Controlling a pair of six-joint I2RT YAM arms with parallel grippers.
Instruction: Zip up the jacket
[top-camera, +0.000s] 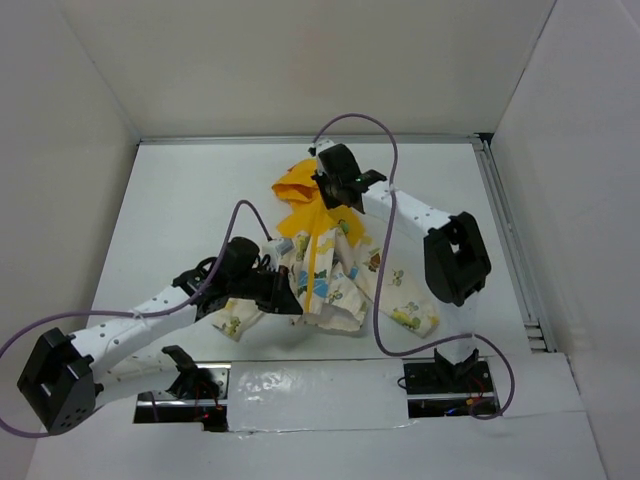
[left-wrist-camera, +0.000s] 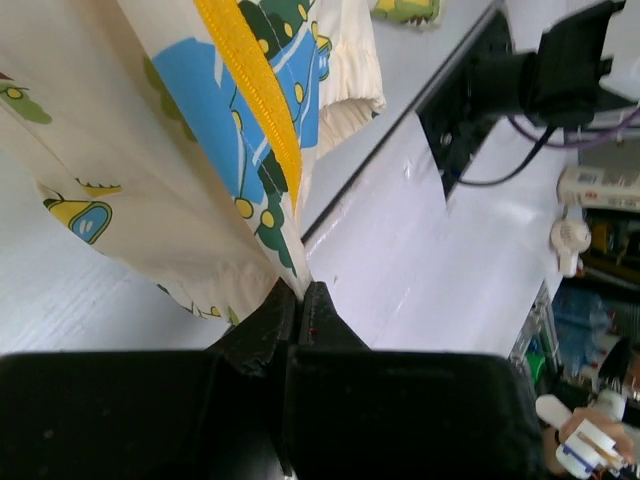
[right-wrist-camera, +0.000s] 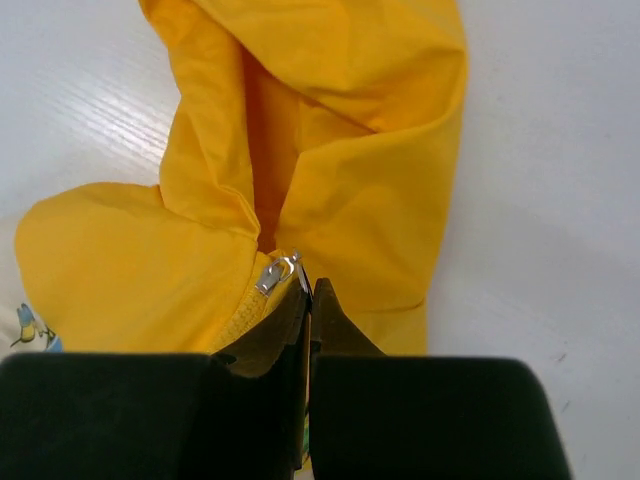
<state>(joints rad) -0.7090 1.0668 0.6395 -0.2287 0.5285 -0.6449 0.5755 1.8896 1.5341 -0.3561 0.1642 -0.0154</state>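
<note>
From above: shows the jacket (top-camera: 340, 295) in the middle of the table (top-camera: 200, 200), hood (top-camera: 298, 190) toward the far wall, hem toward the arm bases, printed front lying in folds. Puts the left gripper (top-camera: 287, 300) at the near edge of the hem and the right gripper (top-camera: 338, 195) at the neck, just beside the hood, one at each end of the yellow zip (top-camera: 318, 262).

Left wrist: shows jaws pressed together with only cloth between them, pinching the bottom corner of the cream front, right where the zip tape ends. Fabric taut from the fingertips (left-wrist-camera: 275, 320) upward.

Right wrist: shows jaws closed tight here too, nipping the pull tab at the top of the zip, with the silver slider (right-wrist-camera: 278, 272) touching the left fingertip. Hood crumpled on the table just beyond.
</note>
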